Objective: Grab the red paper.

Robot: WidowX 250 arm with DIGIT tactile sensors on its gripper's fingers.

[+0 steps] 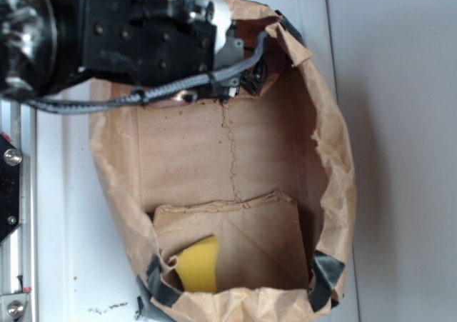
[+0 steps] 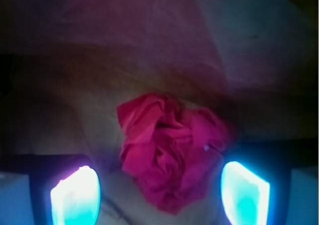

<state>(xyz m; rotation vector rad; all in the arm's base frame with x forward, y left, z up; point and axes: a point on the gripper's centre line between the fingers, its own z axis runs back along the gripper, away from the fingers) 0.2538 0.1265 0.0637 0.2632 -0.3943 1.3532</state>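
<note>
The red paper (image 2: 172,147), a crumpled bright red wad, fills the middle of the wrist view on a brown paper surface. My gripper (image 2: 159,195) is open, its two glowing pads (image 2: 76,197) standing on either side of the wad's lower end without touching it. In the exterior view the black arm and gripper (image 1: 239,68) reach down into the far end of the brown paper bag (image 1: 335,158); the red paper is hidden there behind the arm.
A yellow sponge-like block (image 1: 198,265) lies at the near end inside the bag, beside a folded paper flap (image 1: 250,236). The bag's crumpled walls rise all round. The bag rests on a white surface (image 1: 64,215), with a metal rail (image 1: 13,215) at the left.
</note>
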